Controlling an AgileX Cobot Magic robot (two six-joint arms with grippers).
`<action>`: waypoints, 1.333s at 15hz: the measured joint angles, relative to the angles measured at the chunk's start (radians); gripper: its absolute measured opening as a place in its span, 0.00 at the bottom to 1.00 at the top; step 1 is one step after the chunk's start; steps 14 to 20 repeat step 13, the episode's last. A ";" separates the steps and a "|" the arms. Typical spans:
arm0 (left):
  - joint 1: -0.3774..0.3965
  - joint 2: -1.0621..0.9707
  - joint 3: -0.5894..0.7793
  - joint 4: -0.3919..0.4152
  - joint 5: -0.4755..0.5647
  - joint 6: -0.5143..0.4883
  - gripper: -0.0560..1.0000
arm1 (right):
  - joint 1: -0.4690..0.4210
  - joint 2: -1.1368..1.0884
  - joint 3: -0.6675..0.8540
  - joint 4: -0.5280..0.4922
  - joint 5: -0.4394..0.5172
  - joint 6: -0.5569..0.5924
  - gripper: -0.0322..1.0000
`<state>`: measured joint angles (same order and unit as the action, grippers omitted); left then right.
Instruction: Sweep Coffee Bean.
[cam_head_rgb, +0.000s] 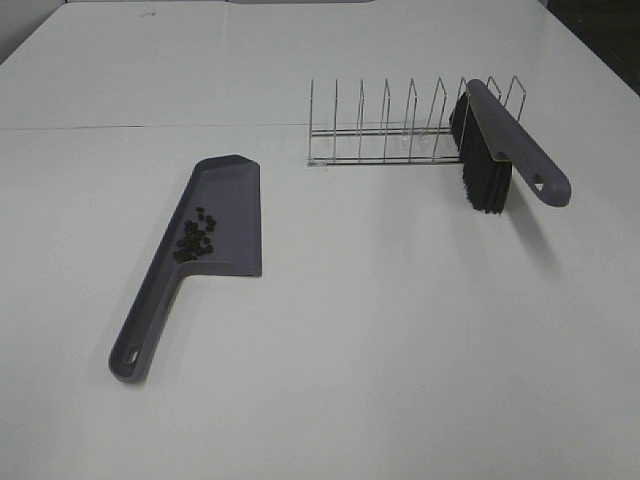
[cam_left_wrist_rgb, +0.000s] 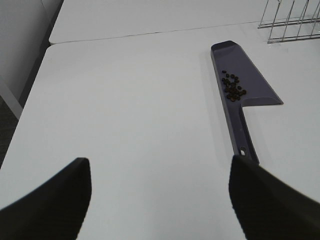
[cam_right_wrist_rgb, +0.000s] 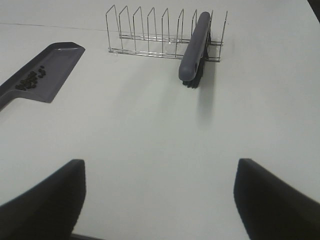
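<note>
I'm holding both grippers wide apart, left gripper (cam_left_wrist_rgb: 157, 200) and right gripper (cam_right_wrist_rgb: 160, 197), hovering over bare table (cam_head_rgb: 400, 350), gripping nothing. The coffee bean (cam_head_rgb: 195, 236) cluster is lying inside the dustpan (cam_head_rgb: 205, 250), near the handle end of its tray. Beans are looking tiny, light, hard, rolling easily, so I'm judging pinching pointless; any tilt spills them. The brush (cam_head_rgb: 505, 140) is leaning in the wire rack (cam_head_rgb: 390, 125), bristles down. I'm figuring the stiff plastic handles are the grip spots: dustpan handle for the left, brush handle for the right.
</note>
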<state>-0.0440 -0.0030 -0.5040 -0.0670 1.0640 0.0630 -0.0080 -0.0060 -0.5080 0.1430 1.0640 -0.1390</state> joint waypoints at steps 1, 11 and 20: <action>0.000 0.000 0.000 0.000 0.000 0.000 0.72 | 0.000 0.000 0.000 0.000 0.000 0.000 0.70; 0.000 0.000 0.000 0.000 0.000 0.000 0.72 | 0.000 0.000 0.000 0.000 0.000 0.000 0.70; 0.000 0.000 0.000 0.000 0.000 0.000 0.72 | 0.000 0.000 0.000 0.000 0.000 0.000 0.70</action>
